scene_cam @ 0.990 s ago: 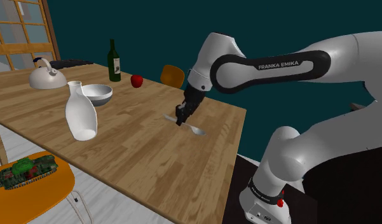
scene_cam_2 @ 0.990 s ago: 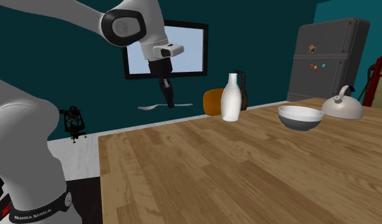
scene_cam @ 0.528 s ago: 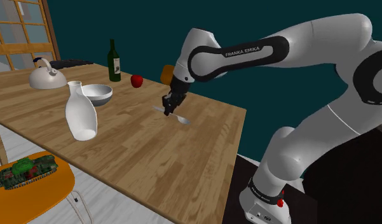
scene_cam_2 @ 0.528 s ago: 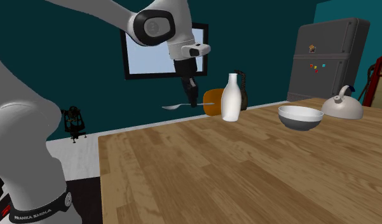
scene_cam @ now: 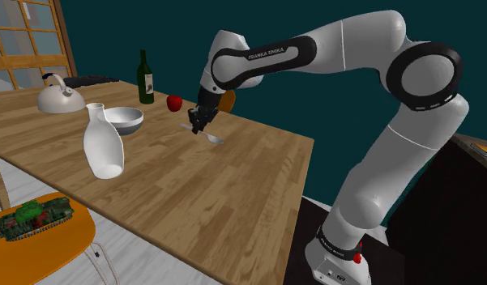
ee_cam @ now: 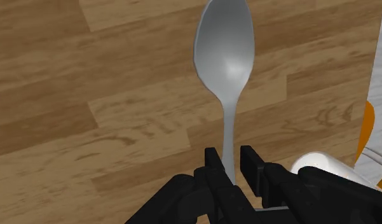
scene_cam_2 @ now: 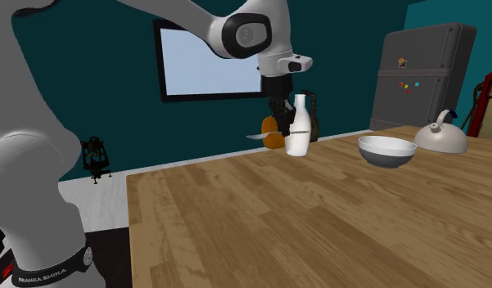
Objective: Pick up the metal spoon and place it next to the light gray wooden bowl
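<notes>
The shiny grey spoon (ee_cam: pixel 224 54) is up in the air over the wooden table (scene_cam: pixel 152 186). The black claw (ee_cam: pixel 229 159) is closed tight on its thin handle, and the round end sticks out. The bowl (scene_cam: pixel 124 121) sits on the table, off to the shoulder view's left of the spoon, beside a white vase (scene_cam: pixel 102 146)

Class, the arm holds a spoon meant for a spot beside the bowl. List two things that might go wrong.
1. The hand clasps the spoon only by its thin handle, the scoop sticking far out; it may pivot or slip.
2. A tall white vase stands close beside the bowl and a red apple lies near; the protruding spoon might knock either.
</notes>
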Controlling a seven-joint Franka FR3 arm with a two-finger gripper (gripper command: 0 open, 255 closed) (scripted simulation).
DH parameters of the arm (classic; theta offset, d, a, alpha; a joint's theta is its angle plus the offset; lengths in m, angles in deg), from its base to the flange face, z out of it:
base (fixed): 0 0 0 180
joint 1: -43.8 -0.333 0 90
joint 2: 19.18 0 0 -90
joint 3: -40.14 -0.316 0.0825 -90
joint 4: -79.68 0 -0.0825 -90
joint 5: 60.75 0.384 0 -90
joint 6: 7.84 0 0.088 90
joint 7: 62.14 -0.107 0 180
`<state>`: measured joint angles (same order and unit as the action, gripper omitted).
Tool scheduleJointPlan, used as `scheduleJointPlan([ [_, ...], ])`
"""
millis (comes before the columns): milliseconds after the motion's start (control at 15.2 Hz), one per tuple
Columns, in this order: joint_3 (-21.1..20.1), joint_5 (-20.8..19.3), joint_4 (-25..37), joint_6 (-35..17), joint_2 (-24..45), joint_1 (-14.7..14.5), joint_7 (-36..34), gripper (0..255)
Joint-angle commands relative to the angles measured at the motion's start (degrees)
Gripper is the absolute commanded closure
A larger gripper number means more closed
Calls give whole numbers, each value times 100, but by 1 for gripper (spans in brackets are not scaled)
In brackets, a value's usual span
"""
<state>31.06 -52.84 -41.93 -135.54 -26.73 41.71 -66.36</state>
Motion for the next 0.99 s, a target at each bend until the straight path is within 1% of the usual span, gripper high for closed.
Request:
scheduleJointPlan([
  [0, 55, -72, 513, 70, 457, 62, 74, 255],
  [264, 120, -201, 1588, 284, 1335, 123, 132, 255],
  [528, 181, -317, 2839, 621, 2262, 155, 178, 255],
  [726, 223, -397, 3957, 981, 3028, 159, 205, 255],
  [924, 263, -476, 5359, 1489, 3931, 144, 226, 255],
])
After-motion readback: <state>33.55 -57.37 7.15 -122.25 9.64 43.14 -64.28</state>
